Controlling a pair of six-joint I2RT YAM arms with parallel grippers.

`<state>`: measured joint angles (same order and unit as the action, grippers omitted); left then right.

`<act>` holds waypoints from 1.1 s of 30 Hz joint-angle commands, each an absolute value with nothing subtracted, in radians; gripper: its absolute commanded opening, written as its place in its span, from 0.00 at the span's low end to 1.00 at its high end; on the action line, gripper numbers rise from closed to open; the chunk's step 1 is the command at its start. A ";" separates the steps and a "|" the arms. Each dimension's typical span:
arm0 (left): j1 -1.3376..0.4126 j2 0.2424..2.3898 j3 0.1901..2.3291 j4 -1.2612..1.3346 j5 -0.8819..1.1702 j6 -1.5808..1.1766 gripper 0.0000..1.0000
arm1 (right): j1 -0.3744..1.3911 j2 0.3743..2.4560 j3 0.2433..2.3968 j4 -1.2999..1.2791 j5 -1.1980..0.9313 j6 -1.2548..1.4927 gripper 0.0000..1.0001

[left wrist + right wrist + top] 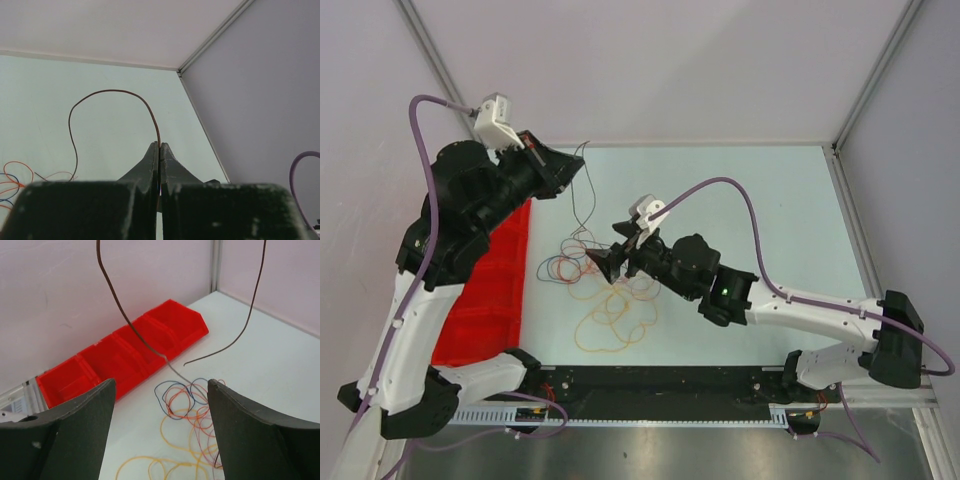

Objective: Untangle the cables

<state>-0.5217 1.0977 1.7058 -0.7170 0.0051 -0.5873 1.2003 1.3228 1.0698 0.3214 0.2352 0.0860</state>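
Clamps the left gripper (159, 150) flat together on one thin dark brown wire (115, 91), raised above the far end of the long red plastic bin row (485, 290). Holds the right gripper (160, 385) with jaws apart and nothing between them, high over the loose tangle of thin orange, red and blue cables (610, 300) just right of the bin row on the pale tabletop (740, 200).

Risks dragging the whole tangle toward the bin row by pulling a wire probably caught below. Risks closing on several strands at once, given such tightly overlapping loops. Could also lose the wire from so fine a pinch.

Left wrist view: shows the wire arching out of the shut jaws, hard to make out from above. Right wrist view: shows the wire dropping into the tangle and a free end hanging. Top view alone: shows both arms and the full spread of loops.
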 commanded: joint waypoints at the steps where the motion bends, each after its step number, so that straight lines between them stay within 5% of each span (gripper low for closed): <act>1: -0.522 1.111 1.715 -0.693 0.003 -0.618 0.00 | 1.198 1.356 1.121 0.486 0.276 0.014 0.77; 7: -0.505 1.121 1.692 -0.666 0.011 -0.621 0.00 | 1.192 1.417 1.160 0.546 0.265 0.002 0.74; 14: -0.459 1.120 1.664 -0.640 0.038 -0.626 0.00 | 1.189 1.480 1.212 0.580 0.262 -0.038 0.51; 17: -0.431 1.115 1.643 -0.629 0.061 -0.627 0.00 | 1.189 1.505 1.245 0.565 0.253 -0.049 0.35; 21: -0.385 1.103 1.599 -0.620 0.080 -0.624 0.00 | 1.190 1.509 1.281 0.535 0.248 -0.060 0.00; 28: -0.275 1.077 1.450 -0.583 0.150 -0.624 0.03 | 1.163 1.482 1.408 0.460 0.212 -0.106 0.00; 33: -0.239 1.111 1.399 -0.583 0.224 -0.577 0.38 | 1.111 1.518 1.583 0.330 0.129 -0.098 0.00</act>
<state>-0.2562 1.1007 1.4269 -0.6132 0.1383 -0.6025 1.1488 1.5150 1.4227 0.4007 0.1947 -0.0795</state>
